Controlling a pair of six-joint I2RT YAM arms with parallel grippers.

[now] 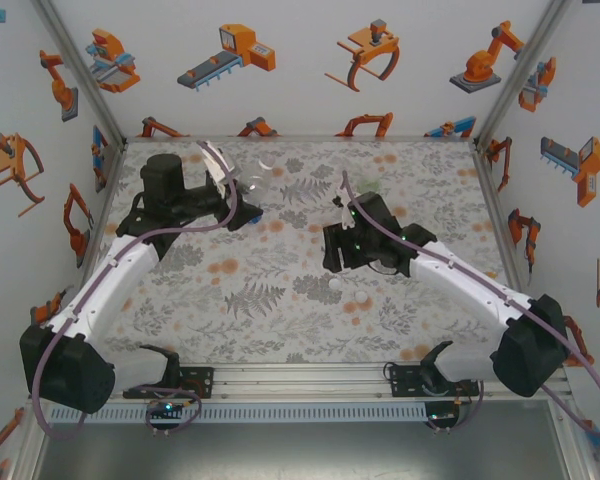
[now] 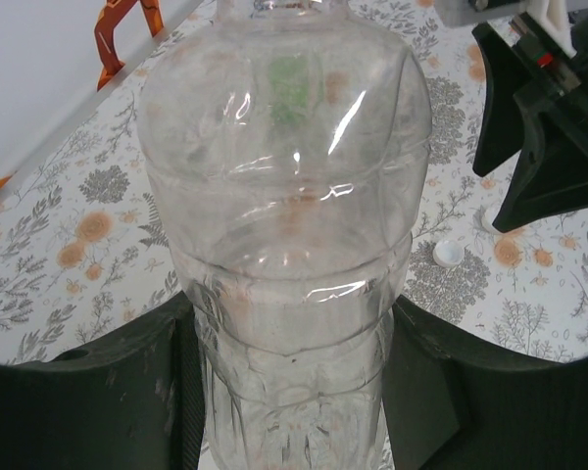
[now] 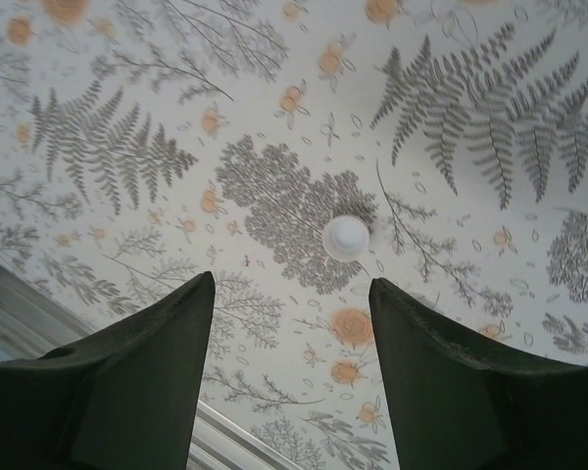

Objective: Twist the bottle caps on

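My left gripper (image 2: 289, 338) is shut on the lower body of the clear bottle (image 2: 284, 196), which has no cap on its neck. In the top view that bottle (image 1: 255, 181) is held by the left gripper (image 1: 240, 200) at the table's back left. My right gripper (image 3: 292, 284) hangs open and empty over the middle of the table. A white bottle cap (image 3: 346, 237) lies flat on the table just beyond its fingertips, slightly right of the gap. The same cap (image 1: 335, 283) sits in front of the right gripper (image 1: 340, 262). A green-tinted bottle (image 1: 368, 186) lies behind it.
The floral tablecloth (image 3: 127, 147) covers the table. An aluminium rail (image 3: 225, 431) runs along the near edge, well in front of the right gripper. White walls with orange robot pictures (image 1: 230, 50) enclose the back and sides. The right gripper's black body (image 2: 544, 137) is close to the held bottle.
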